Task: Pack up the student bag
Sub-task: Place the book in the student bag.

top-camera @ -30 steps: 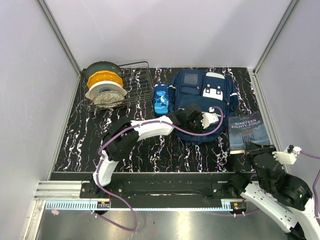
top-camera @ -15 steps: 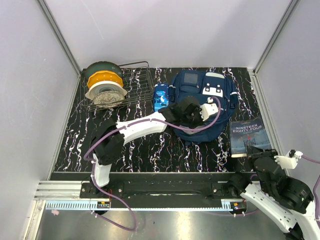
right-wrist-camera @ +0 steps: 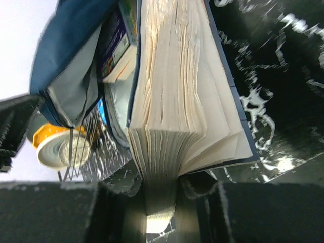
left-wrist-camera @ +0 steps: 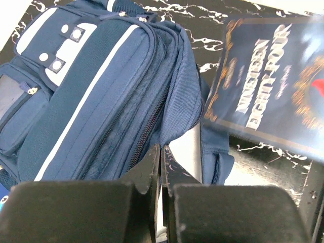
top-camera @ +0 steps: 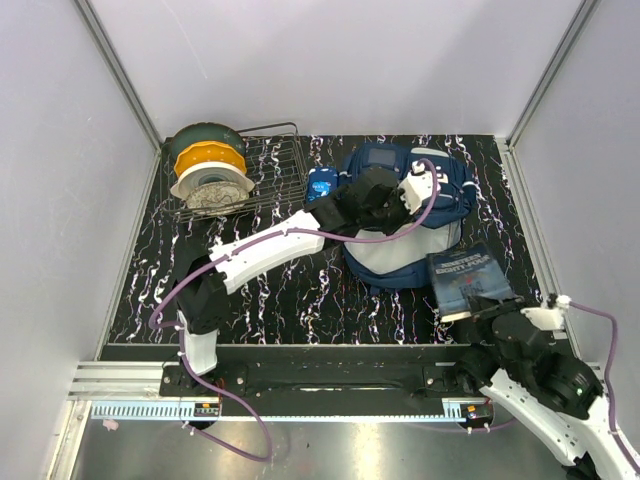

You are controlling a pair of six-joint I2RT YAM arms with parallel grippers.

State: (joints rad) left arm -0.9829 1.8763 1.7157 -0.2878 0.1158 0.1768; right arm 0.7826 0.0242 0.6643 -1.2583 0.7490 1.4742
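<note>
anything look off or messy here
The book in the right hand is splaying: the hand pinches only part of the page block, so the rest of the pages and one cover fan outward. It hangs tilted beside the open student bag.

Navy student bag point(top-camera: 410, 256) open (grey lining showing), rear ctr.

The right pincer point(right-wrist-camera: 161, 195) clamps a thick blue-covered book point(right-wrist-camera: 177, 91) by the near edge of its page block, and the pages fan out ahead of the fingers. Ahead and to the pincer's left the student bag point(right-wrist-camera: 71, 45) gapes open, showing its grey lining point(right-wrist-camera: 76, 96) and a small printed box or booklet point(right-wrist-camera: 119, 50) inside, just beside the book's far end. Farther off on the left are an orange-and-white round stack point(right-wrist-camera: 58, 147) and a wire rack point(right-wrist-camera: 93, 142), and the black marbled counter point(right-wrist-camera: 273, 76) lies to the right.
</note>
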